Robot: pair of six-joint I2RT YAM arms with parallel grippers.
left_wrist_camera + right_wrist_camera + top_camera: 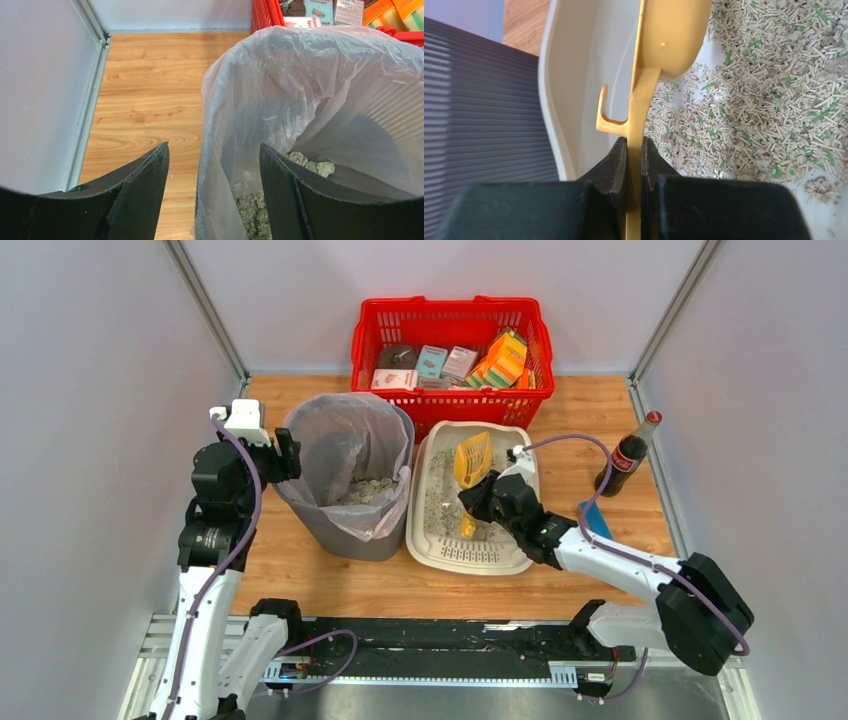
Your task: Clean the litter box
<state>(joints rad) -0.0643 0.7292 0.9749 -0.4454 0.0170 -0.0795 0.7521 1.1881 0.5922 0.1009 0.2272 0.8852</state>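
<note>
Warm wood table (300,575) runs away from the arm bases at 6 o'clock. Nearest, the right gripper (634,150) is clamped on the thin handle of a yellow scoop (473,458), whose head is raised over the litter box (418,530). That box lies just right of centre, slotted end towards 6. The lifted scoop likely lets loose litter (764,100) sift back. Close at the box's 9 o'clock stands a grey bin (340,535) lined with a clear bag (325,75). The left gripper (214,150) straddles its rim, jaws wide apart, probably to steady it, though contact is not visible. Farther off sit a bottle (628,455) at 3 and a red basket (450,303) at 12. The right arm half covers a blue thing (597,520) I cannot identify, and whether the scoop carries anything is unclear.
</note>
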